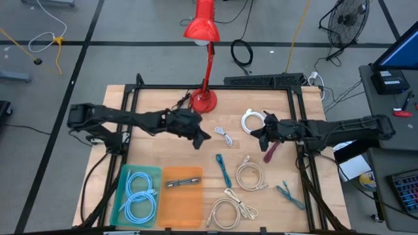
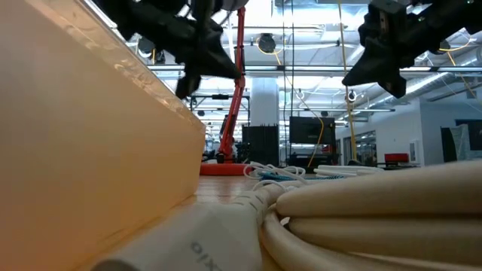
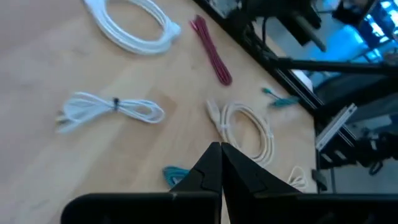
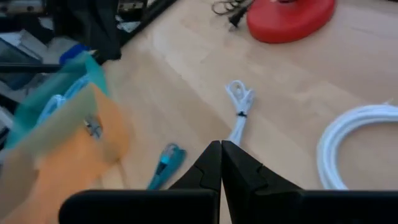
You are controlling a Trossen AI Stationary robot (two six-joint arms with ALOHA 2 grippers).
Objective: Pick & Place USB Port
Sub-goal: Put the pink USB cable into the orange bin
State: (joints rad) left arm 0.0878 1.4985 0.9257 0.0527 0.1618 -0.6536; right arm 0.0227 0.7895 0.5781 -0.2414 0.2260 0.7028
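Note:
My left gripper (image 1: pixel 200 138) (image 3: pixel 220 149) is shut and empty, held above the table just beyond the orange bin (image 1: pixel 183 196). A dark, silver-ended cable (image 1: pixel 183 182) lies in that bin. My right gripper (image 1: pixel 256 134) (image 4: pixel 221 147) is also shut and empty, raised beside the white cable coil (image 1: pixel 253 121). Between the two grippers a small tied white cable (image 1: pixel 225 136) (image 4: pixel 238 102) lies flat on the wood. A teal cable (image 1: pixel 224 168) (image 4: pixel 165 163) lies nearer the front.
A teal bin (image 1: pixel 137 196) holds light blue cables. A red lamp's base (image 1: pixel 204 100) stands at the far edge. A maroon cable (image 1: pixel 271 151), two beige coils (image 1: pixel 250 175) (image 1: pixel 228 210) and another teal cable (image 1: pixel 287 192) lie on the table's right half.

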